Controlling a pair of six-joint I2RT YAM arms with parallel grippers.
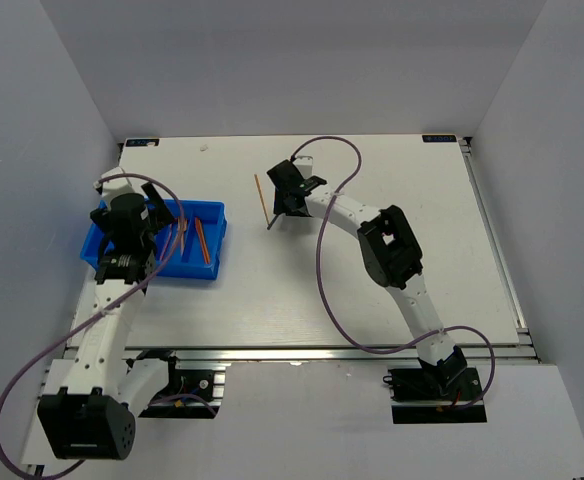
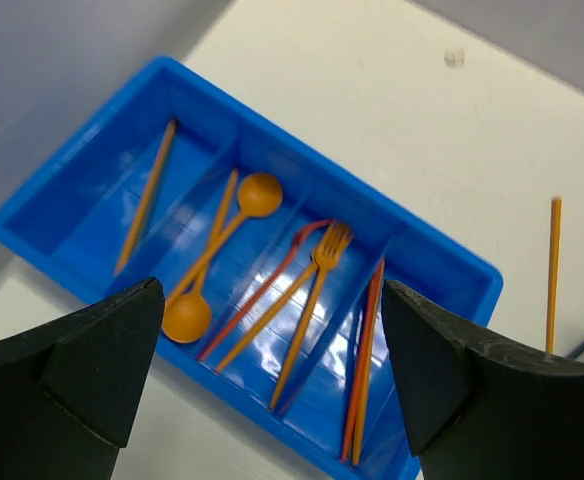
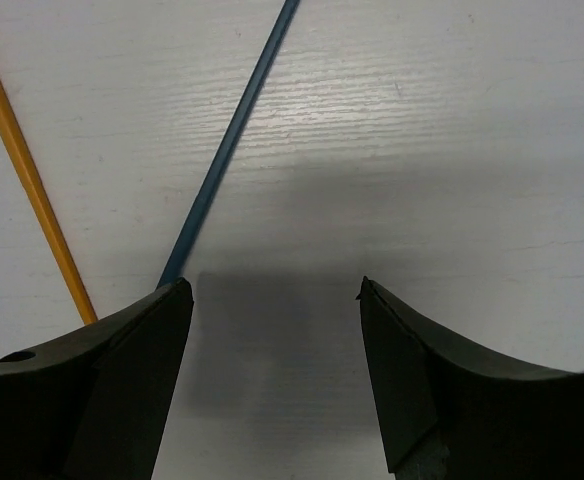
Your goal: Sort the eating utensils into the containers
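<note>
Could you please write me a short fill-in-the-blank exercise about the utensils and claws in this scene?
1. The two spoons lying in the blue bin are ____.
2. On the table, the darker stick beside the orange stick is ____.
3. The left claw and the right claw both stand ____, holding nothing.
Missing words: orange; blue; open.

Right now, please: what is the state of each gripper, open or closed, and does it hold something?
Left gripper: open, empty, above the shallow bright blue plastic bin.
Right gripper: open, holding nothing; thin dark blue plastic stick near one fingertip.
</note>
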